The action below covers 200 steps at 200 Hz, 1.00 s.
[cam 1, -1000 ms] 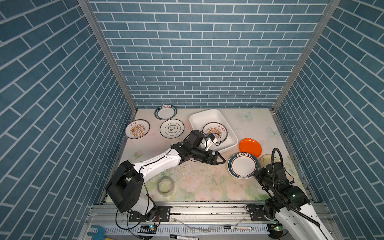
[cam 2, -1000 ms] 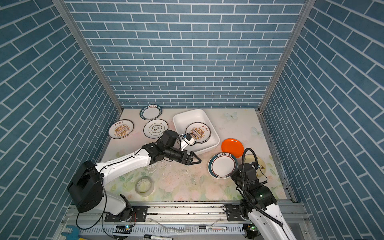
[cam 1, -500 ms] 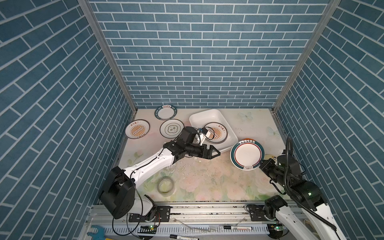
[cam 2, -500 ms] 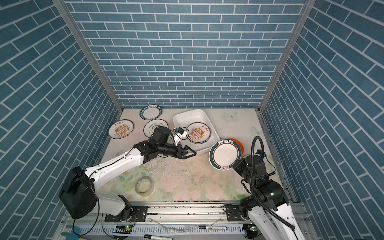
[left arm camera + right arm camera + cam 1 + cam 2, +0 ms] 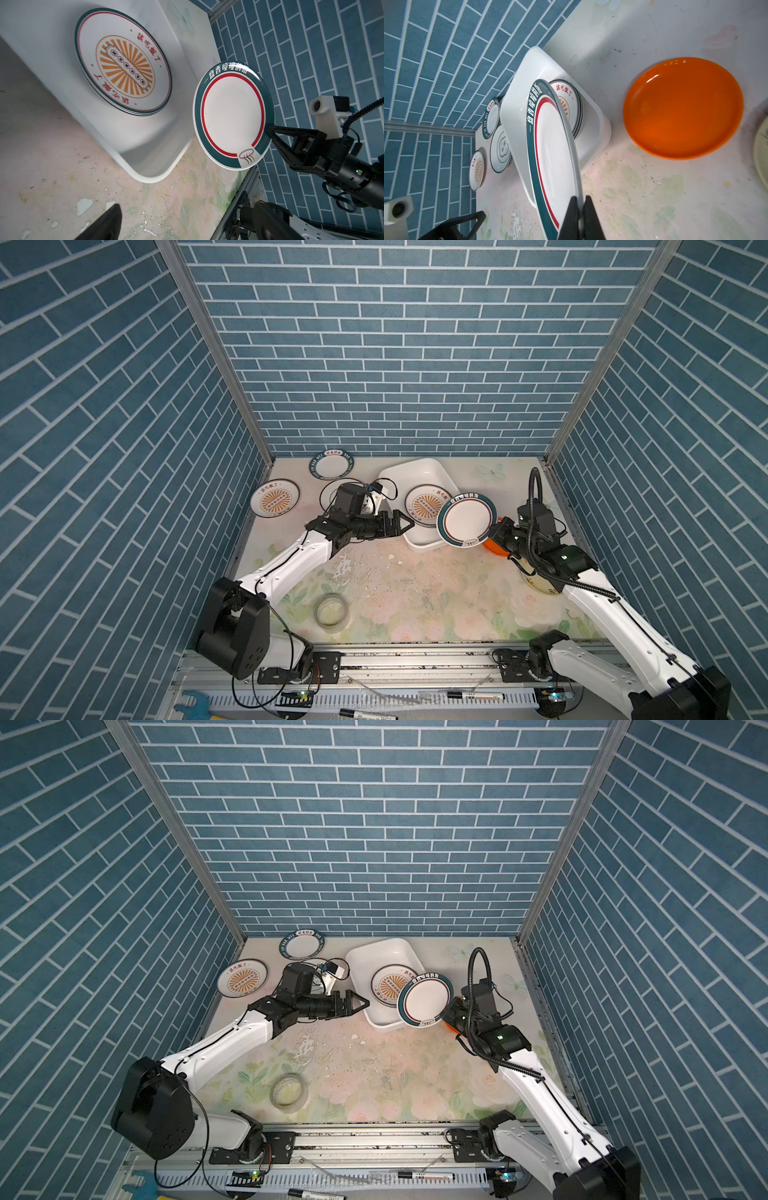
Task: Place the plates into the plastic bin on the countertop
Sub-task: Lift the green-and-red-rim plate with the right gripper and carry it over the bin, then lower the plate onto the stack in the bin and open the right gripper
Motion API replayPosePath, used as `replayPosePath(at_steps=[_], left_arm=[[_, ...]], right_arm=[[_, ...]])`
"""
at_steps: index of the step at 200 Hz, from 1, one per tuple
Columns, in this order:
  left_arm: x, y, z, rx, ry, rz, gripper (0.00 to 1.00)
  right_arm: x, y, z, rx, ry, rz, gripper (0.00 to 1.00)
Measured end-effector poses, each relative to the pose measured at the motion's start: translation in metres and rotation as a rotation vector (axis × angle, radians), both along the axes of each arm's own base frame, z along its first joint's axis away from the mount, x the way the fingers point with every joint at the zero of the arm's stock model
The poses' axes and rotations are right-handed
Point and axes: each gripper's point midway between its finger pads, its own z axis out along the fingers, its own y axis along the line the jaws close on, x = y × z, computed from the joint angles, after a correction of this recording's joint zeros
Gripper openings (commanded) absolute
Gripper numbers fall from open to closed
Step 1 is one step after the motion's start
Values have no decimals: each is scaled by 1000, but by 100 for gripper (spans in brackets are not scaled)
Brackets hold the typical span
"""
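Observation:
My right gripper (image 5: pixel 580 204) is shut on the rim of a white plate with a dark-green rim and red ring (image 5: pixel 466 519) (image 5: pixel 552 149). It holds the plate tilted on edge above the near right corner of the plastic bin (image 5: pixel 415 472) (image 5: pixel 376 950). A stack of sunburst plates (image 5: pixel 424 506) (image 5: pixel 124 62) lies in the bin. My left gripper (image 5: pixel 405 524) (image 5: pixel 360 1003) hovers open and empty at the bin's left wall. On the countertop (image 5: pixel 415 593), the plain orange plate (image 5: pixel 683 108) lies below the right wrist.
At the back left lie a sunburst plate (image 5: pixel 275 503), a green-rimmed plate (image 5: pixel 331 464) and a ringed plate (image 5: pixel 328 493) half hidden by the left arm. A pale plate (image 5: pixel 536 585) sits under the right arm. A tape roll (image 5: pixel 331 611) lies near the front.
The right gripper lifted the green-rimmed plate off the countertop and carried it back and left, over the orange plate to the bin's corner. The left gripper drew back to the left, staying open.

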Motion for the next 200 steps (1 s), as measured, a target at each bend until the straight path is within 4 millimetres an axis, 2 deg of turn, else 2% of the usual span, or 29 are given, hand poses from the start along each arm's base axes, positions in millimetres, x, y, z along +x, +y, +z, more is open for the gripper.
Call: replayPosePath(at_steps=[31,111,162,200], left_arm=[[16,18,1,-16,0,66,99],[29,36,2,-29,10,131,100],[34,43,1,-58,24,158,100],[39,51,3,-84,32,181,99]], right_arm=[[34,21,-7,33,-21,21,0],[109,61,-59,113,1,4,0],[138,83,-73,165,3,-4,0],[145,96,-84,184,14,-6,0]])
